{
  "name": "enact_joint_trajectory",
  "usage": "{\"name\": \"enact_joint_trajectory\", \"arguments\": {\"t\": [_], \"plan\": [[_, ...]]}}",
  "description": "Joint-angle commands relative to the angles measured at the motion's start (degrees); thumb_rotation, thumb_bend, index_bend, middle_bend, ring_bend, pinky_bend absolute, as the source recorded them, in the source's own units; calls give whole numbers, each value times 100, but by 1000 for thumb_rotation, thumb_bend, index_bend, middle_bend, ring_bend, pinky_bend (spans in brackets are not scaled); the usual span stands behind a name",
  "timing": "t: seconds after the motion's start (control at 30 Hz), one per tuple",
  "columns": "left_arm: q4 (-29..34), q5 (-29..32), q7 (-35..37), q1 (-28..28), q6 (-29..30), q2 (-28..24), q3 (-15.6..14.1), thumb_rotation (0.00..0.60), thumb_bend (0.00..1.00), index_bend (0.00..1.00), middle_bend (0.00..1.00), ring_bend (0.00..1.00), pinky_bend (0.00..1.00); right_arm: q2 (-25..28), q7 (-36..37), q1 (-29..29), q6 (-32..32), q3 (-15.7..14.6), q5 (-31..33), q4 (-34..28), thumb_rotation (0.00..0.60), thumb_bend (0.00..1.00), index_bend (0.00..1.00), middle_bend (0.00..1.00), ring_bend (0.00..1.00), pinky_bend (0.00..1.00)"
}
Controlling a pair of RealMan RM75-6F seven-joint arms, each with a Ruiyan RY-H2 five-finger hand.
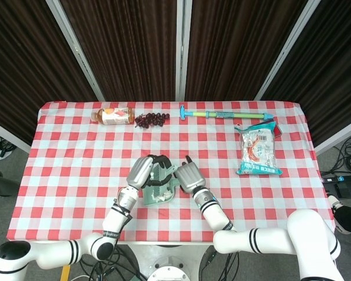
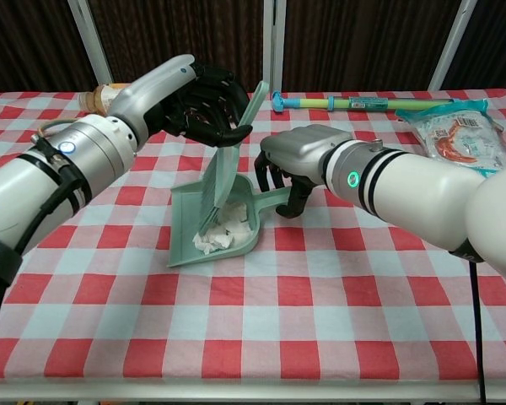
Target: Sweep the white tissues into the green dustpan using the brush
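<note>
The green dustpan (image 2: 188,239) (image 1: 147,202) lies on the checked table near its front middle. White tissues (image 2: 222,229) (image 1: 158,196) sit inside the pan. My left hand (image 2: 198,103) (image 1: 141,171) grips the green brush (image 2: 223,173) by its handle, the bristles standing in the pan over the tissues. My right hand (image 2: 288,160) (image 1: 188,175) holds the dustpan's handle (image 2: 274,199) at the pan's right side.
Along the far edge lie a drink bottle (image 1: 113,115), a pile of dark berries (image 1: 151,119) and a long green-blue toy stick (image 1: 221,113). A snack bag (image 1: 258,148) rests at the right. The table's front edge (image 2: 253,384) is close below the pan.
</note>
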State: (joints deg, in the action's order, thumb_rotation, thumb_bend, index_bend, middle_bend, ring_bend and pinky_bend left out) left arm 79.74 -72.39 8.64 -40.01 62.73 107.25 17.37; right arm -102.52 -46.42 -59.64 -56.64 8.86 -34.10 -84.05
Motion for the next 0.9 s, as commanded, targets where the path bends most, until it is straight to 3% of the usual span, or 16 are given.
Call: {"name": "enact_joint_trajectory", "arguments": {"t": [0.03, 0.23, 0.33, 0.47, 0.57, 0.9], "plan": [[103, -52, -11, 37, 48, -123, -12, 600, 440, 535, 551, 429, 368, -30, 132, 48, 47, 23, -59, 63, 600, 330, 646, 553, 286, 77], [415, -221, -71, 136, 164, -495, -91, 600, 440, 536, 551, 429, 368, -32, 277, 105, 87, 27, -160, 124, 600, 326, 591, 497, 260, 67], [547, -292, -119, 192, 217, -714, -127, 600, 440, 535, 551, 429, 368, -3, 309, 122, 101, 38, -172, 118, 600, 256, 464, 428, 205, 55], [551, -223, -305, 238, 203, -1021, -107, 600, 440, 535, 551, 429, 368, 38, 350, 159, 94, 23, -220, 74, 600, 81, 261, 297, 110, 32], [385, -65, -630, 238, 72, -1229, -140, 600, 441, 535, 551, 429, 367, 78, 391, 193, 66, 26, -264, 21, 600, 31, 176, 244, 84, 22], [-174, 702, -2335, 41, -454, -1475, -361, 600, 443, 527, 550, 429, 361, 528, 578, 364, -177, 100, -586, -472, 600, 22, 151, 220, 76, 15]]}}
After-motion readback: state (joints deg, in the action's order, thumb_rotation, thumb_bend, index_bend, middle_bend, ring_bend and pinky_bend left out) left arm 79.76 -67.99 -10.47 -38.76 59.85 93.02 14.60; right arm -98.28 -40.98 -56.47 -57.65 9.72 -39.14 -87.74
